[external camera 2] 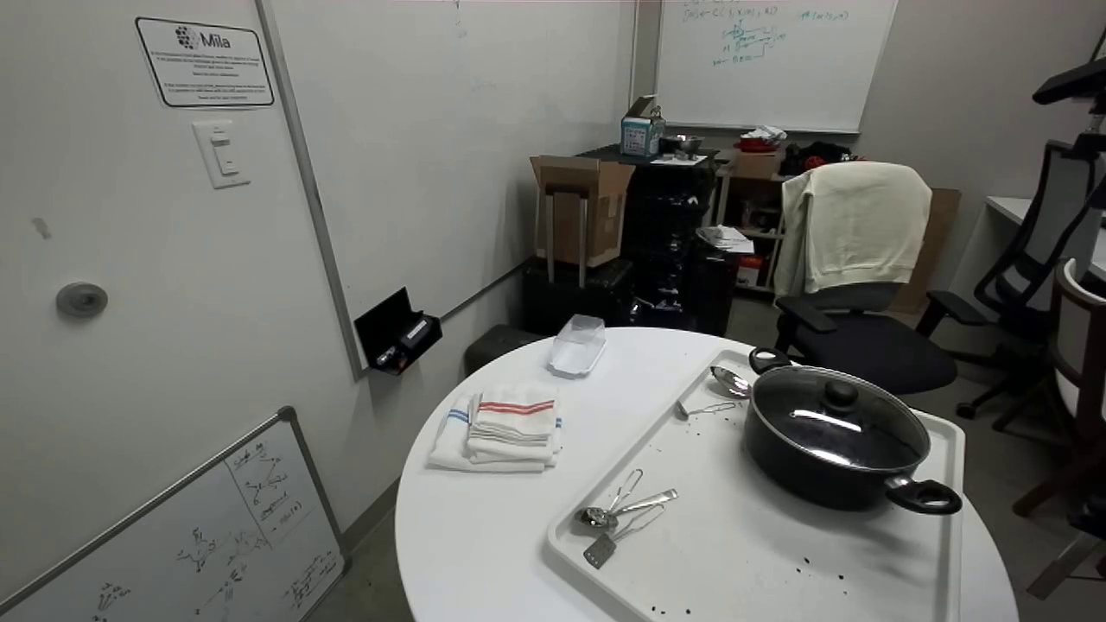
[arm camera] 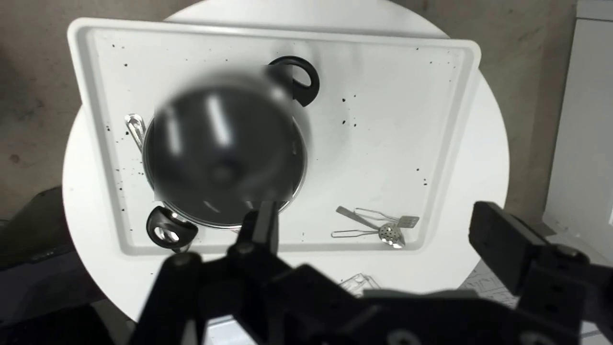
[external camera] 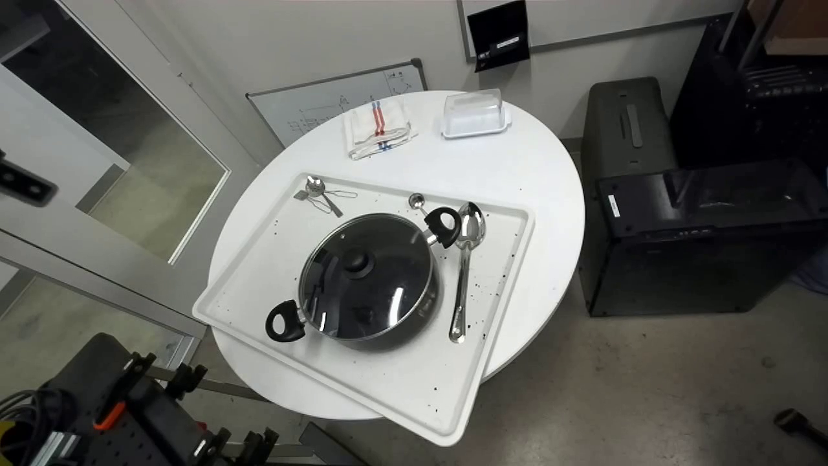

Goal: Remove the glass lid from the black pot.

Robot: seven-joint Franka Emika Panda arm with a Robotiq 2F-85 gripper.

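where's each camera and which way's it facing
In an exterior view: high up, facing steeply down at the round table; the dark piece far left may be the robot's.
In an exterior view: beside the table, facing across it, with a black chair beyond; no robot identifiable.
Wrist view: above the tray, facing down; the open hand shows at the bottom.
Both exterior views share the black pot, its glass lid on, and folded cloths.

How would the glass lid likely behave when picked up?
The glass lid is probably rigid but breakable, being a metal-rimmed glass disc. Bright reflections suggest a smooth, slippery surface, so the raised knob likely offers a surer hold.
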